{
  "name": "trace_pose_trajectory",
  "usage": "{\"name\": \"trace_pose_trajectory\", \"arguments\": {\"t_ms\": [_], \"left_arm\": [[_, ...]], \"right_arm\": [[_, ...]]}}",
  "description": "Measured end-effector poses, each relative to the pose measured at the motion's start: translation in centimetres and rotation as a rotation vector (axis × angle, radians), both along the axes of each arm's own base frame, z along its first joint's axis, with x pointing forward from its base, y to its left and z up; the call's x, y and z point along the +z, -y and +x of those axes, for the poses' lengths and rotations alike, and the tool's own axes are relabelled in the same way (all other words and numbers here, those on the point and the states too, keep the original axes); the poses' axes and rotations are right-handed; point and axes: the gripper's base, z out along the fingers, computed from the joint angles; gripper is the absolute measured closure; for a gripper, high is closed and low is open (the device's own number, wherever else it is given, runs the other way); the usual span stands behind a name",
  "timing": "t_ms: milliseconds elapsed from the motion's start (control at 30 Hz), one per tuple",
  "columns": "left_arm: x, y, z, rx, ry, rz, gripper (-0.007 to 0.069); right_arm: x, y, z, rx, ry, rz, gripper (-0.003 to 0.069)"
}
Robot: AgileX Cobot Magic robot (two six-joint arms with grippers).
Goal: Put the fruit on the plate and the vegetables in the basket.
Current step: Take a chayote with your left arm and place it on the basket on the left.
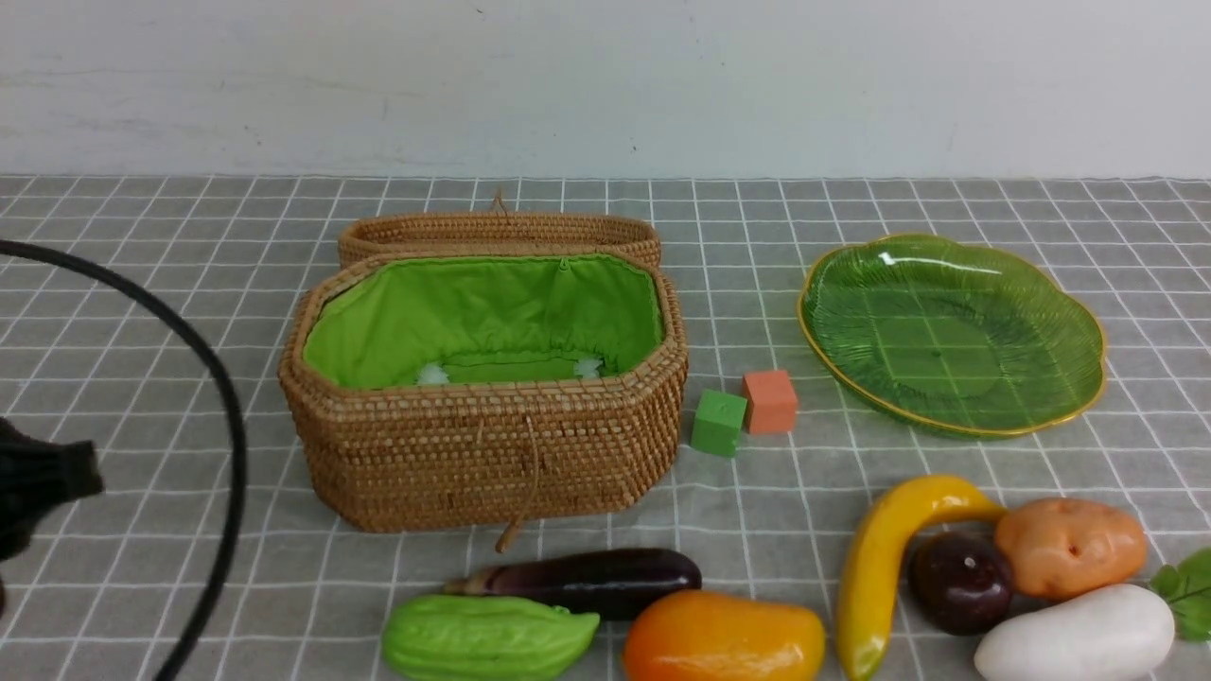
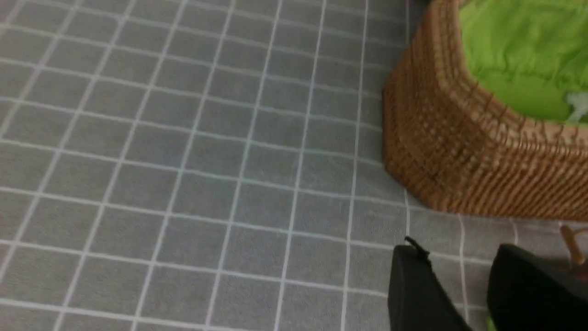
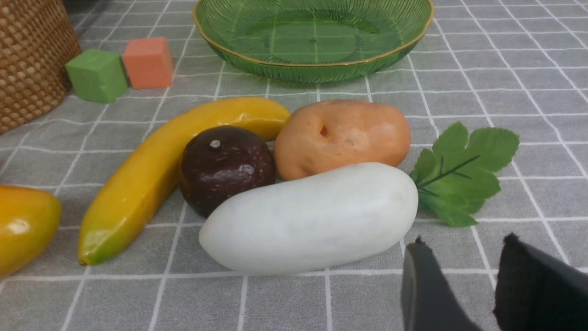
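Nothing is sorted yet — the basket (image 1: 473, 454) and plate (image 1: 946, 331) hold no produce, the fruit (image 1: 875, 577) and vegetables (image 1: 596, 579) all lie on the surface (image 1: 776, 492) in front of them — and the left pincer (image 2: 457, 257) and right pincer (image 3: 464, 248) are released, grasping nothing.

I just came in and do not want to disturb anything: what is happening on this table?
Nothing is handled yet. The left hand hangs open near the basket, and the right hand is open near the radish. The basket and the plate hold no produce. The eggplant, gourd, mango, banana, purple fruit and potato all lie on the cloth.
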Motion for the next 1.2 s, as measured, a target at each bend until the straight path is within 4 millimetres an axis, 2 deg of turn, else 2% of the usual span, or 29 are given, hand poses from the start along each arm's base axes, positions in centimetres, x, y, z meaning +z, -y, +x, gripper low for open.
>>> {"name": "trace_pose_trajectory", "arguments": {"t_ms": [133,200,300,400,533,633,800,1000,1200], "left_arm": [[-1.6,0.8,1.5,-0.118,-0.09,0.03,0.0379],[-2.4,1.6,2.0,-0.215,-0.131,0.028,0.0353],[-3.1,3.1,2.3,-0.395,-0.15,0.07,0.0279],[-3.8,5.0,2.3,-0.594,-0.147,0.156,0.0164],[-4.7,7.2,2.3,-0.81,-0.14,0.266,0.0047],[-5.7,8.9,2.5,-0.947,-0.118,0.357,-0.0008],[-6.9,10.7,3.6,-1.043,-0.076,0.474,-0.0013],[-8.6,11.5,5.5,-1.074,-0.095,0.551,0.0002],[-11.5,12.1,7.2,-1.095,-0.135,0.598,0.0027]], "right_arm": [[0.0,0.0,0.0,0.0,0.0,0.0,0.0417],[0.0,0.0,0.0,0.0,0.0,0.0,0.0417],[0.0,0.0,0.0,0.0,0.0,0.0,0.0417],[0.0,0.0,0.0,0.0,0.0,0.0,0.0417],[0.0,0.0,0.0,0.0,0.0,0.0,0.0417],[0.0,0.0,0.0,0.0,0.0,0.0,0.0417],[0.0,0.0,0.0,0.0,0.0,0.0,0.0417],[0.0,0.0,0.0,0.0,0.0,0.0,0.0417],[0.0,0.0,0.0,0.0,0.0,0.0,0.0417]]}}
